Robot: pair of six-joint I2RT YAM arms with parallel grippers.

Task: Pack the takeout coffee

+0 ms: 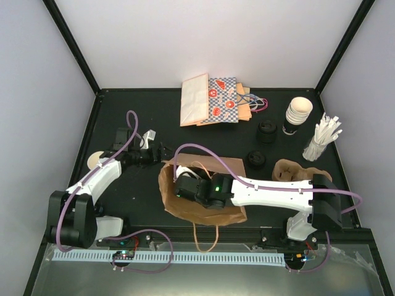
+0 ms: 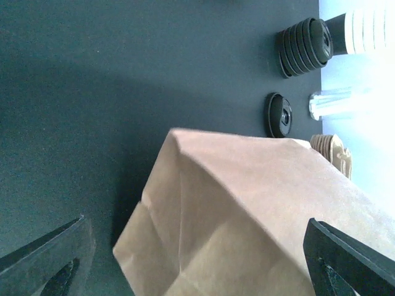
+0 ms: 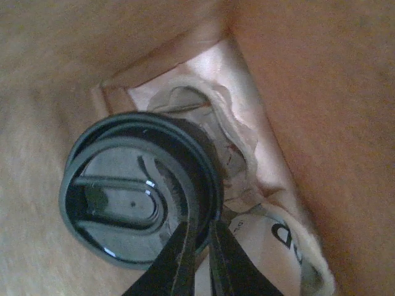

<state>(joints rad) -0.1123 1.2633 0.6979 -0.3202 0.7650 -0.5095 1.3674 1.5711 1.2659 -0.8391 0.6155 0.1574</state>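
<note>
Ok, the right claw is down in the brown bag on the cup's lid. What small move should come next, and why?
Probably ease the takeout coffee down until it sits on the bag's floor. The right claw pinches its lid rim deep inside the brown bag, and whether the cup rests on anything isn't visible.

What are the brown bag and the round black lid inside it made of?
The bag looks like brown paper: dull, not shiny, with sharp fold creases. The lid looks like black plastic: smooth, a little glossy where light hits it, with moulded rings and a raised oval. I can't be fully sure from looks alone.
</note>
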